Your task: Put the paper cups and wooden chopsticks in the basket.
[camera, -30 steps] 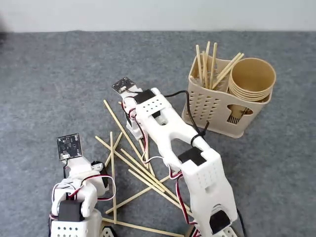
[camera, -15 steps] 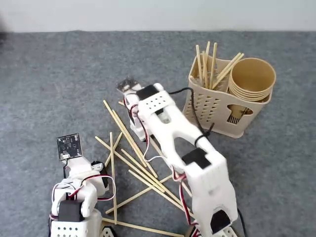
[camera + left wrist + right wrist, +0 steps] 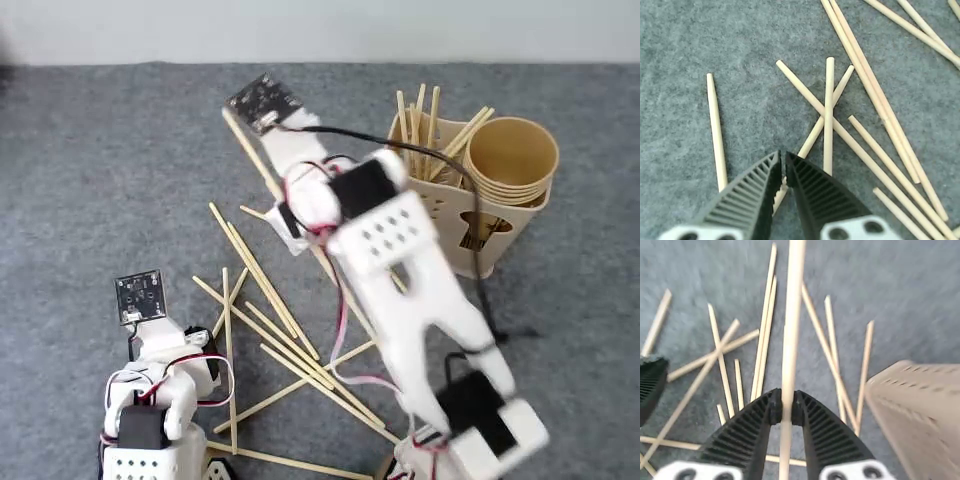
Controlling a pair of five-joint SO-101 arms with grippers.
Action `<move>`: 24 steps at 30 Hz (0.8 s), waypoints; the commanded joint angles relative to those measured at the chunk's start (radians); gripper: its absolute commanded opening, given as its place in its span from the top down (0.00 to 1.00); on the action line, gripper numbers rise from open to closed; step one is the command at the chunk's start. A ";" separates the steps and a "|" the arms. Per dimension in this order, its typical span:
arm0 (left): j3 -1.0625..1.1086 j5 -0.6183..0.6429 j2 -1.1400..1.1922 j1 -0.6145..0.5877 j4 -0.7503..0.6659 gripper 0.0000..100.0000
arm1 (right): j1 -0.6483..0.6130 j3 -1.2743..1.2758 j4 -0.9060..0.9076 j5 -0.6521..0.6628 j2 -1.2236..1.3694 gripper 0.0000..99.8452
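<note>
My right gripper is shut on one wooden chopstick. From above, the right gripper holds that chopstick slanted above the carpet, left of the beige basket. The basket holds a stack of paper cups and several upright chopsticks. Several loose chopsticks lie crossed on the grey carpet between the arms. My left gripper is shut and holds nothing, just above crossed chopsticks. The left arm sits at the near left.
The basket's perforated wall stands close beside the right gripper. A dark fingertip of the other arm shows at the edge of the right wrist view. Open grey carpet spreads to the far left.
The right arm has lifted off the pile with one chopstick and swung up and back, nearer the basket. The left arm has not moved.
</note>
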 commanded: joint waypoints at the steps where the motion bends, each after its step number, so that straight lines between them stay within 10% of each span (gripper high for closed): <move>1: -0.008 -0.005 -0.012 0.002 0.003 0.99 | 0.007 -0.021 -0.021 0.048 -0.168 0.99; 24: -0.008 -0.005 -0.012 0.002 0.003 0.99 | 0.380 -0.014 -0.664 0.069 -0.346 0.99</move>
